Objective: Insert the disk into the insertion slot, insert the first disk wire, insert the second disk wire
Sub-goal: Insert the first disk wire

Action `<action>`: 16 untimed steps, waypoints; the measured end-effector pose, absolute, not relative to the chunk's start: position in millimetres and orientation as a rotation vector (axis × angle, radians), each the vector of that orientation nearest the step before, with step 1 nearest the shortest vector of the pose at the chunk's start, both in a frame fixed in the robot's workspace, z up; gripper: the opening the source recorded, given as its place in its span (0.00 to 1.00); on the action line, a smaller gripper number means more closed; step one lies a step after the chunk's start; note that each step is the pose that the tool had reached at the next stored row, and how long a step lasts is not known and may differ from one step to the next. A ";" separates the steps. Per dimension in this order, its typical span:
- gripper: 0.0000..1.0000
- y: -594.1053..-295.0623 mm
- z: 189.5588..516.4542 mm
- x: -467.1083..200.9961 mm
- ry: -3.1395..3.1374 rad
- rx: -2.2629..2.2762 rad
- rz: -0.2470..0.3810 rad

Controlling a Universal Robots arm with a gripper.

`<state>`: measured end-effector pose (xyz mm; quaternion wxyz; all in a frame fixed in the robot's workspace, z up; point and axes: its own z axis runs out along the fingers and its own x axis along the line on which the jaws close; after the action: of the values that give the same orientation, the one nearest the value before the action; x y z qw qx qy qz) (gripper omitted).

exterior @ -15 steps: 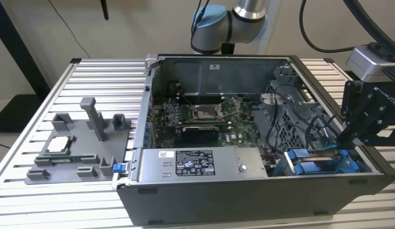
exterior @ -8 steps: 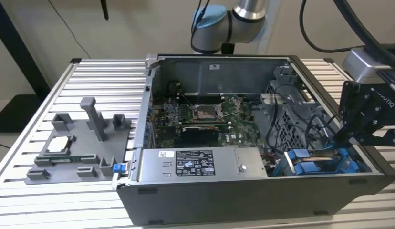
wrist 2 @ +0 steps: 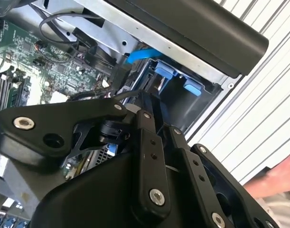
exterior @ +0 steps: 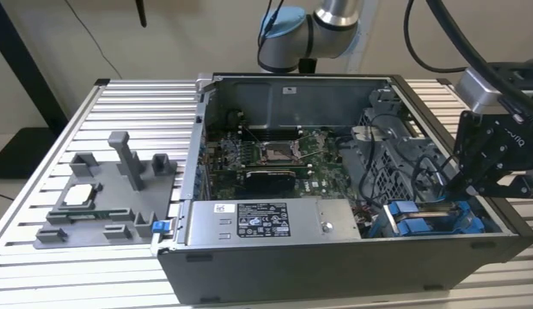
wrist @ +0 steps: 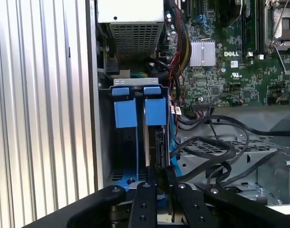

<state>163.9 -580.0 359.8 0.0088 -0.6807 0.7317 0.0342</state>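
- Ribbed metal table (exterior: 94, 109) carries an open computer case (exterior: 335, 270); the insertion slot (wrist: 125, 114), marked by its bright blue tabs, sits in the case's front corner at the exterior view's right.
- the disk (wrist: 158, 142) stands on edge inside the insertion slot, in the lane beside the second blue tab; in the first wrist view it reads as a thin dark slab; how deep it is seated I cannot tell.
- its long axis runs along the slot's rails, from the blue tabs straight toward the jaws; so the jaws lie in line with the disk, at the end of the slot away from the tabs, not off to one side.
- the gripper (wrist: 163, 176) hangs right over that open end of the slot, close on the disk's near edge; whether the jaws are spread, pressed together or pinching something there, I cannot tell; the black linkage covers the spot.
- black wires (wrist: 216, 152) loop just beside the slot, on its inner side; none looks plugged into the disk, as far as I can judge.
- the motherboard (wrist: 230, 61) lies past those wires from the slot; the power supply (exterior: 327, 222) sits next to the slot along the same case wall.
- a grey fixture tray (exterior: 103, 232) lies well apart from the slot, outside the case at the exterior view's left.
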 end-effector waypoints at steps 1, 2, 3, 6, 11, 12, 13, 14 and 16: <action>0.00 -579.5 359.4 163.7 2.288 -2.125 0.107; 0.00 -578.8 358.9 163.4 2.288 -2.124 0.107; 0.00 -578.2 358.3 163.4 2.288 -2.124 0.107; 0.00 -577.9 355.8 163.3 2.287 -2.125 0.106; 0.00 -577.1 350.5 162.6 2.277 -2.134 0.104; 0.00 -576.7 349.5 162.4 2.276 -2.134 0.103; 0.00 -576.2 348.8 162.2 2.275 -2.135 0.102; 0.00 -575.5 348.1 162.2 2.274 -2.134 0.101; 0.00 -573.7 347.1 162.2 2.273 -2.134 0.100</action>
<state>162.2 -573.7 347.1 0.0110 -0.6840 0.7287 0.0320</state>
